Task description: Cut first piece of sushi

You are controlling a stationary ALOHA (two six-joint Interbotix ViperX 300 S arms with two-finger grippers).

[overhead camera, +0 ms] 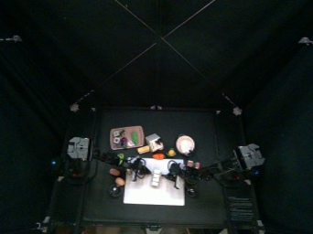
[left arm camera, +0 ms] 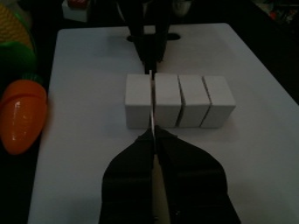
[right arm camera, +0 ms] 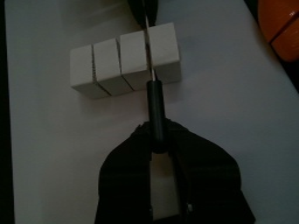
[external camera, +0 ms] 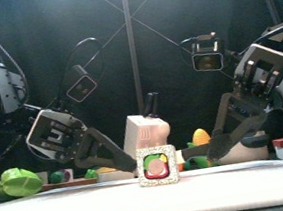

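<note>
The sushi (left arm camera: 177,101) is a pale block scored into four pieces. It lies on the white board (left arm camera: 251,166), which the top view places at 6 o'clock on the black table (overhead camera: 98,206), near its front edge.

The left gripper (left arm camera: 155,162) is clamped on a thin pale knife (left arm camera: 153,131). The blade runs along the groove between the end piece and the next one. The right gripper (right arm camera: 156,149), coming from the opposite side, is clamped on the knife's thin dark handle (right arm camera: 153,105), which lines up with that same groove.

Just off the board beside the left gripper lies an orange toy vegetable (left arm camera: 24,114). From above, a tray (overhead camera: 126,137) of small items sits at about 10 o'clock on the table and a white oval bowl (overhead camera: 185,143) at about 1 o'clock.

Black curtains (overhead camera: 49,73) close the pen on all sides, and thin pale lines (overhead camera: 159,41) cross overhead. In the front view a picture shows on the end face of the sushi block.
</note>
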